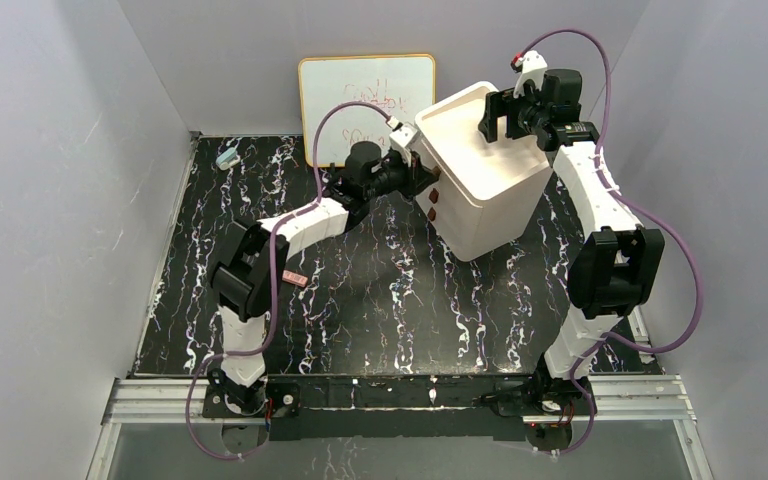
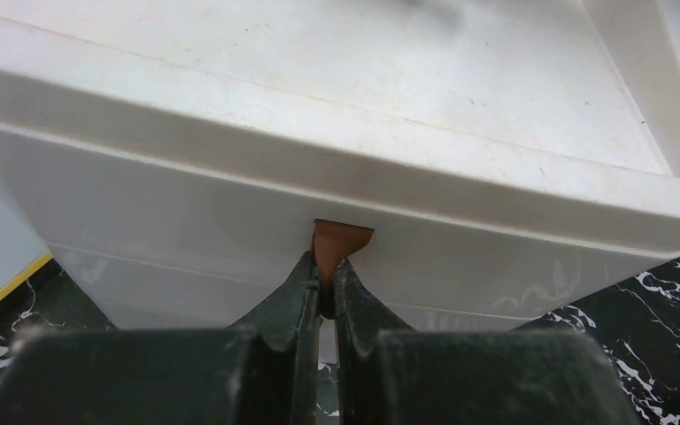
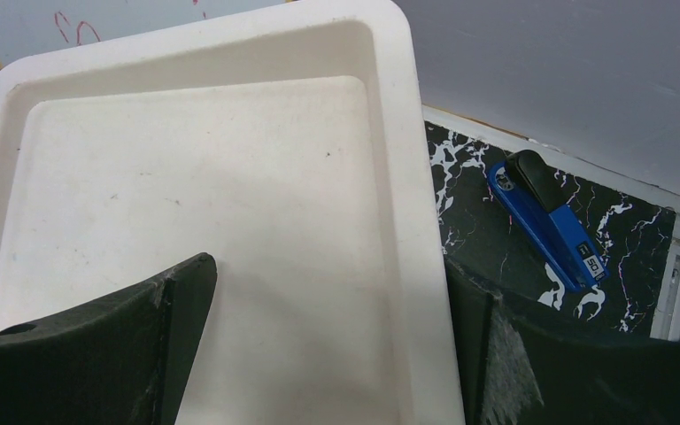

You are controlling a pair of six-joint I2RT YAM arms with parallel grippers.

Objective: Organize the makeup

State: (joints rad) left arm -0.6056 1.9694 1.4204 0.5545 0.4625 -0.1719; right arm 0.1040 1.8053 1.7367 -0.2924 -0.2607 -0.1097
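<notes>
Writing: red scrawl on whiteboard (image 1: 360,80) behind the white drawer box (image 1: 490,200) is unreadable; blue stapler (image 3: 549,226) beside the box carries a small label, looks like "50". At the box's left face the left pincer (image 2: 323,283) is clamped on a brown knob (image 2: 341,239), while the right pincer (image 3: 329,270) has its fingers spread, straddling the rim of the box's top tray (image 3: 230,177). Only likely makeup in view is a small pink piece (image 1: 295,280) on the tabletop (image 1: 390,300) front-left of the box, well apart from both pincers.
</notes>
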